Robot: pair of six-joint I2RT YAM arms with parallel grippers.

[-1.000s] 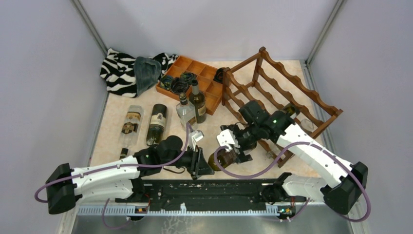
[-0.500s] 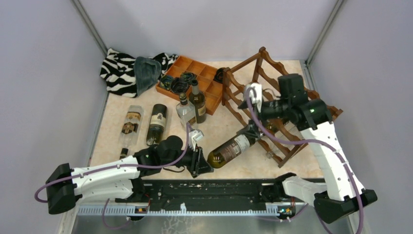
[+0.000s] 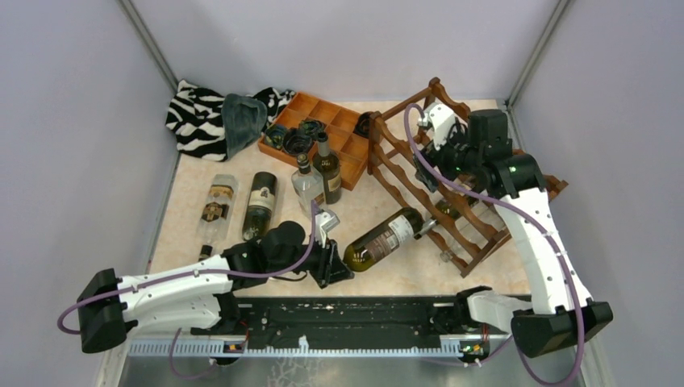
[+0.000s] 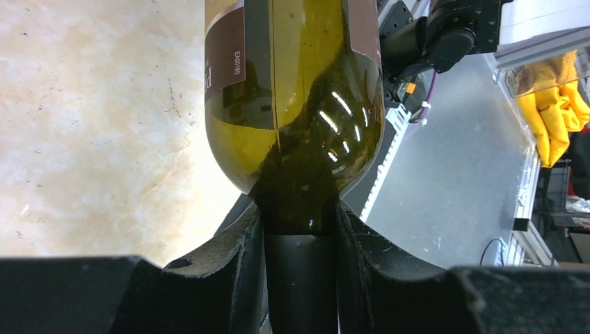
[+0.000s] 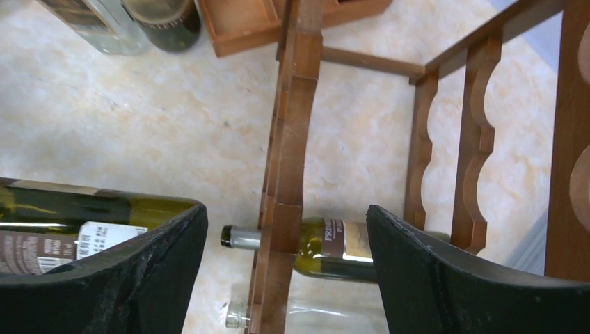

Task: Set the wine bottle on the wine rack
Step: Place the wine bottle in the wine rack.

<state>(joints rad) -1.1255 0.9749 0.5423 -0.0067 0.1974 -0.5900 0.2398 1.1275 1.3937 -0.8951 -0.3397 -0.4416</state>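
Observation:
The wine bottle (image 3: 387,239), olive green with a dark label, is tilted above the table with its base towards the low front rail of the wine rack (image 3: 385,153). My left gripper (image 3: 333,263) is shut, and its tips sit right at the bottle's neck (image 4: 292,104); the neck is held between its fingers (image 4: 240,236). My right gripper (image 3: 423,169) hangs open above the rack's left end. In the right wrist view its gripper (image 5: 285,209) looks down past the front rail (image 5: 289,104) onto a green bottle (image 5: 341,243) lying in the rack. The wine bottle (image 5: 69,216) shows at the left edge.
A clear bottle (image 3: 477,218) also lies in the rack's lowest tier. Two bottles (image 3: 316,179) stand upright left of the rack, in front of an orange-brown compartment tray (image 3: 347,141). Two more bottles (image 3: 260,203) lie further left. A zebra-print cloth (image 3: 198,113) is bunched at the back.
The right gripper rose up and back over the rack. The bottle stayed in the left gripper. The left arm barely moved.

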